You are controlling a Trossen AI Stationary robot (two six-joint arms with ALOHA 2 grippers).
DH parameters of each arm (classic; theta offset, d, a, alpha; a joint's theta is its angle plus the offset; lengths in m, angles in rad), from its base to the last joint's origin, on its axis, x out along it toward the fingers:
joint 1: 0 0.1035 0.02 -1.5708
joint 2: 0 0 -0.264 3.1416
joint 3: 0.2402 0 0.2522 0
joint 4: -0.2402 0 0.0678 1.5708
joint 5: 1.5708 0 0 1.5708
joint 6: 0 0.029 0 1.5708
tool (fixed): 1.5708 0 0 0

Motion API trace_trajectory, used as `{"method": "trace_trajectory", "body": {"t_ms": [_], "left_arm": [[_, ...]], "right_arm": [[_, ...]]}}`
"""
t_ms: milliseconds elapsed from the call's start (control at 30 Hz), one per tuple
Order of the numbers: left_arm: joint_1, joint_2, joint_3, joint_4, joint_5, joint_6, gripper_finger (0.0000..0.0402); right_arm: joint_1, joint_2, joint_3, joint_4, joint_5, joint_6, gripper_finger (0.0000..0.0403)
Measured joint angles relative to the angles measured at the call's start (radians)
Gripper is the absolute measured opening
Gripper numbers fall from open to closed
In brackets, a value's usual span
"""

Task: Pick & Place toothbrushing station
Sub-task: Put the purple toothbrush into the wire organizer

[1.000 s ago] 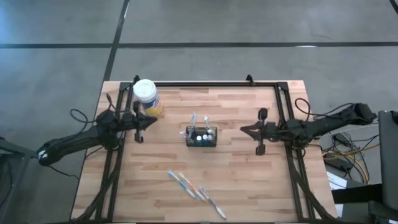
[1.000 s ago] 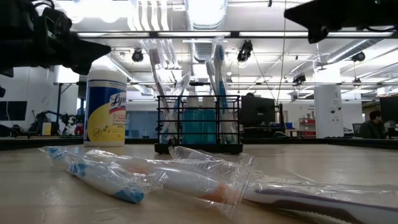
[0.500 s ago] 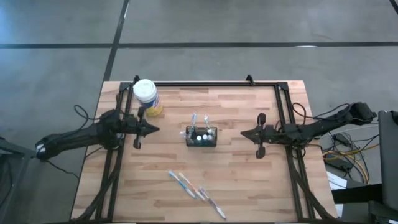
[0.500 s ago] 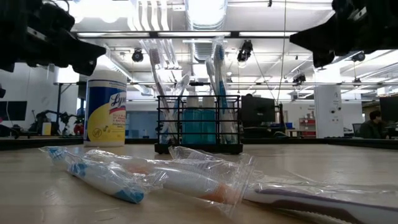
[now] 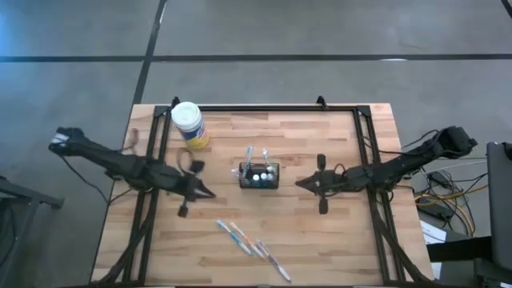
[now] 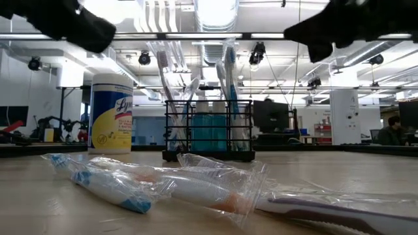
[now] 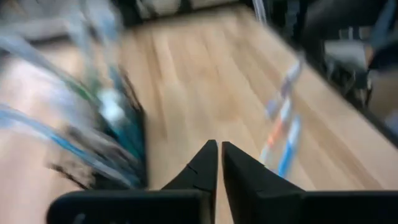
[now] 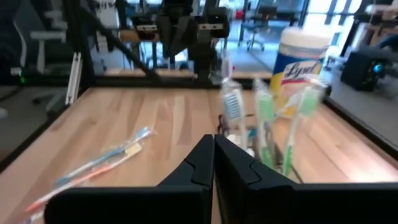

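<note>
Both grippers hang above the table with fingers pressed together and nothing held: the left gripper (image 5: 210,193) sits just off the left side of the small black rectangular mesh holder box (image 5: 260,175), the right gripper (image 5: 302,183) just off its right side, neither touching it; the holder stands upright near the middle of the pale wooden slatted table (image 5: 320,232), with clear-handled toothbrushes (image 6: 171,78) rising well above its rim and blue-green tubes (image 6: 210,132) in its compartments; I judge it light and stiff, thin wire that will not crush but may slip between smooth pads, and top-heavy with those tall brushes, so it could tip if caught at one corner; the safest hold looks to be across an upper edge of a side wall or an inner divider, clear of the brush handles; the fingers must spread before any grasp; the round white-lidded yellow canister (image 5: 189,124) stands well apart towards the far left corner, and plastic-wrapped toothbrushes (image 5: 252,246) lie nearer the front edge, leaving open board on both sides of the holder.
</note>
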Motion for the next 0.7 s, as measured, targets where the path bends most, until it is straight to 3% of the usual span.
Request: {"method": "trace_trajectory", "body": {"t_ms": [167,333,533,700], "left_arm": [[-0.021,0.143,0.061,-0.008,-0.003,-0.113,0.0066],[-0.020,0.190,0.065,-0.011,-0.056,-0.066,0.0101],[-0.001,0.075,0.016,0.030,-0.093,-0.004,0.0100],[0.052,-0.151,-0.086,0.087,-0.106,-0.011,0.0066]], "right_arm": [[0.000,0.106,0.143,-0.163,-0.008,0.041,0.0008],[0.021,0.223,0.299,-0.371,-0.042,0.092,0.0008],[0.094,0.302,0.430,-0.501,-0.018,0.155,0.0008],[0.180,0.318,0.500,-0.650,-0.035,0.332,0.0008]]}}
